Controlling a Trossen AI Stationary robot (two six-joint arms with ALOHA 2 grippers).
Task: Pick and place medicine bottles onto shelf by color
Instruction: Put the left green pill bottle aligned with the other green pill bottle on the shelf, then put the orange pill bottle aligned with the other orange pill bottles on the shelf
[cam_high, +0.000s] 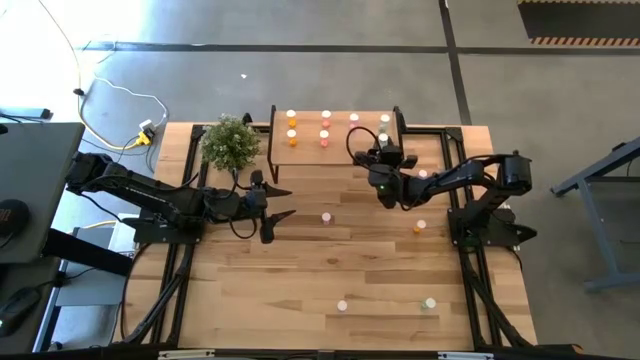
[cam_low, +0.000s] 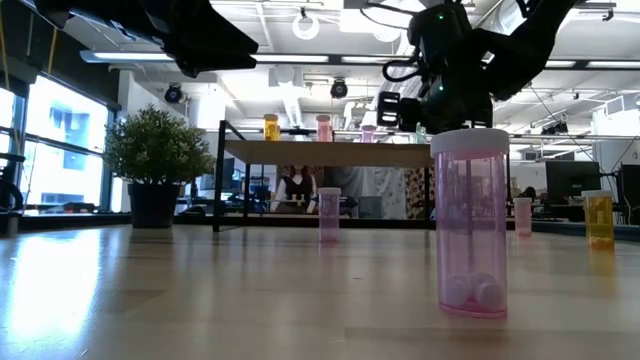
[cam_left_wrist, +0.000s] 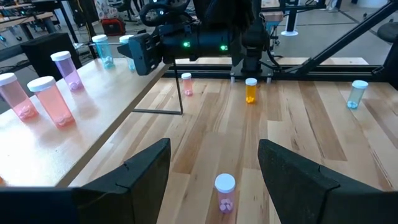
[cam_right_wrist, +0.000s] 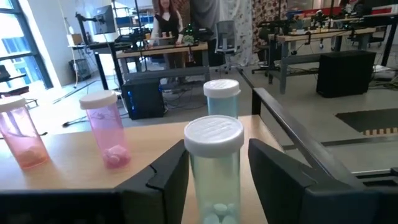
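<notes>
The shelf (cam_high: 340, 150) stands at the table's far edge with several medicine bottles upright on its top. My right gripper (cam_right_wrist: 216, 186) is open and level over the shelf's right part (cam_high: 384, 157). Its fingers stand on either side of a pale green bottle (cam_right_wrist: 214, 149), which rests on its base on the shelf. A second pale green bottle (cam_right_wrist: 222, 99) stands behind it, with pink ones (cam_right_wrist: 107, 134) beside. My left gripper (cam_left_wrist: 214, 168) hangs open above the table's left middle (cam_high: 281, 201), short of a pink bottle (cam_left_wrist: 224, 193) standing on the table. My right gripper's fingers come level from the table's near side, either side of the pale green bottle's body. A narrow gap shows between the bottle and one finger (cam_right_wrist: 280, 180). Whether the other finger (cam_right_wrist: 165, 183) touches the bottle's side I cannot tell. The bottle stands upright on the shelf.
Loose bottles stand on the table: a pink one (cam_high: 326, 217) mid-table, an orange one (cam_high: 419, 227) to the right, a pink one (cam_high: 342, 306) and a green one (cam_high: 430, 303) near the front. A potted plant (cam_high: 230, 142) stands left of the shelf.
</notes>
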